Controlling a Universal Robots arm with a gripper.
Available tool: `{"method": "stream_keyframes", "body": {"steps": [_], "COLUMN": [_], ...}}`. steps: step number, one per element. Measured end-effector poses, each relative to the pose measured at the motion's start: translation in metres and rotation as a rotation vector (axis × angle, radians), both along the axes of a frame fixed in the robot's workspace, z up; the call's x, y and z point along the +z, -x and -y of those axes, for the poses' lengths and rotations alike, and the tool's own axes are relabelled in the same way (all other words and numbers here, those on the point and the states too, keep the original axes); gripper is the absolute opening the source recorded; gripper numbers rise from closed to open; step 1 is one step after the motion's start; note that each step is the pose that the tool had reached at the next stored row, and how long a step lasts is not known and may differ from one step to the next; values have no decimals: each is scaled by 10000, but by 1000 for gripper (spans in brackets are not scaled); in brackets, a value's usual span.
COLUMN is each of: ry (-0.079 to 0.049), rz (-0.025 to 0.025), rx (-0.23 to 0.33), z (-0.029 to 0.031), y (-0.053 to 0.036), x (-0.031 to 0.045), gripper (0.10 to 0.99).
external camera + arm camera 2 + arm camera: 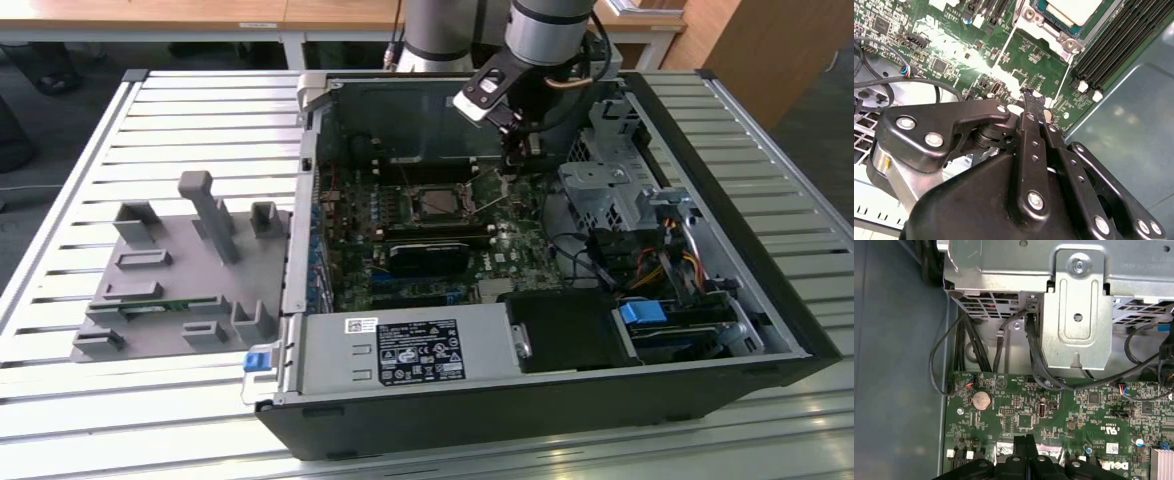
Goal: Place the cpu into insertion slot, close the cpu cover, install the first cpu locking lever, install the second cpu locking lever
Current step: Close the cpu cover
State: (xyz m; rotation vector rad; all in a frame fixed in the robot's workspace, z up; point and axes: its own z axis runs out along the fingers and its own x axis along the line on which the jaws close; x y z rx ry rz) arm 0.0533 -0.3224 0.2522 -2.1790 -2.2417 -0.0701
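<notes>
While the cpu (1071,9) lies in the insertion slot (412,204) at the middle of the motherboard (1039,65), the gripper (1030,97), closed on nothing seen, hovers near the board's edge beside a raised locking lever (501,195), so a low sweep could bend it.

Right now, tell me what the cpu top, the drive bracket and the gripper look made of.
cpu: pale silvery metal lid, dull satin sheen. Drive bracket: bare sheet steel by the look, bright, with pressed ribs and folded edges. Gripper: matte black links with silver screws; coated metal or hard plastic, cannot tell which.
</notes>
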Motion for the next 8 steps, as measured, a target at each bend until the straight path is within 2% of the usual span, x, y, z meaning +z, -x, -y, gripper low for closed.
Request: {"method": "stream_keyframes", "body": {"steps": [8], "ry": [1], "rz": [-28], "rx": [0], "z": [-6], "y": [-82], "x": [-8], "gripper": [106]}}
